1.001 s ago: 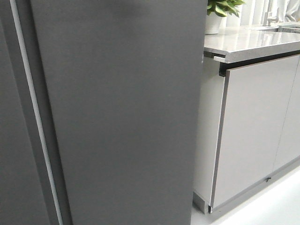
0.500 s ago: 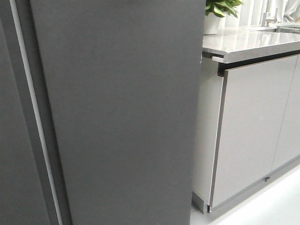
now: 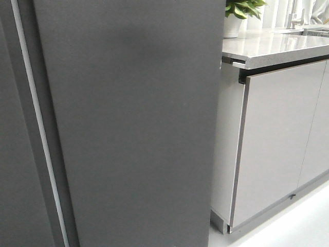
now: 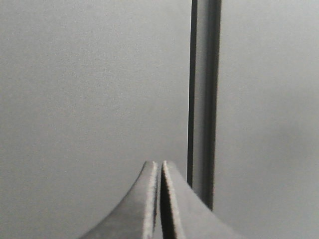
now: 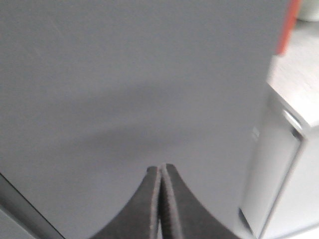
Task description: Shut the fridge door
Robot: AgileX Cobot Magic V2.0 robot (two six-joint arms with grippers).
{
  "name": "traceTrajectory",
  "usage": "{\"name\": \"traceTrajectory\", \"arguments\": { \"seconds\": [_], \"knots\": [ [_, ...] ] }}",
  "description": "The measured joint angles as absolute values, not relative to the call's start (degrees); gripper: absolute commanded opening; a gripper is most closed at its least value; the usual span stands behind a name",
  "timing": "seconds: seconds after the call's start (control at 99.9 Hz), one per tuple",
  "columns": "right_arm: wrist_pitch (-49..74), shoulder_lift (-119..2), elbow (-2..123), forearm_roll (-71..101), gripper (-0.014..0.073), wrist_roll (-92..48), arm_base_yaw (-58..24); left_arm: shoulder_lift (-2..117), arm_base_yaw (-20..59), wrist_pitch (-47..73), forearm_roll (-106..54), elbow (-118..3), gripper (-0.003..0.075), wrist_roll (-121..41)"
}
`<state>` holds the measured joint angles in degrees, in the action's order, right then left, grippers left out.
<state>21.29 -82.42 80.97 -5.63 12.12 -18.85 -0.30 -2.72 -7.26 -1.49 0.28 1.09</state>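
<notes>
Fridge door (image 3: 133, 123) fills the near left beside the grey cabinet (image 3: 272, 139), looks about flush, so final push: both end effectors, left (image 4: 159, 199) and right (image 5: 160, 201), pinched together empty; next, back off straight.

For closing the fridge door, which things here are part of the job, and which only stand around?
Part of the job:
- fridge door, dark grey
- left tool, fingers together
- right tool, fingers together

Only standing around:
- neighbouring dark panel
- light grey cabinet door
- countertop
- potted plant
</notes>
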Motion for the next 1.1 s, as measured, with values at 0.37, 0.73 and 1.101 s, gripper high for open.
{"name": "traceTrajectory", "arguments": {
  "seconds": [0.37, 0.73, 1.101],
  "knots": [
    [10.1, -52.9, 42.0, -4.3, -0.0046, 13.0, -5.7, -0.3, -2.7, -7.3, -1.5, 0.3, -0.0020, 1.1],
    [7.3, -16.5, 11.8, -4.3, -0.0046, 13.2, -2.0, -0.3, -2.7, -7.3, -1.5, 0.3, -0.0020, 1.1],
    [3.7, 0.4, -1.0, -5.1, -0.0046, 13.3, -1.2, -0.3, -2.7, -7.3, -1.5, 0.3, -0.0020, 1.1]
  ]
}}
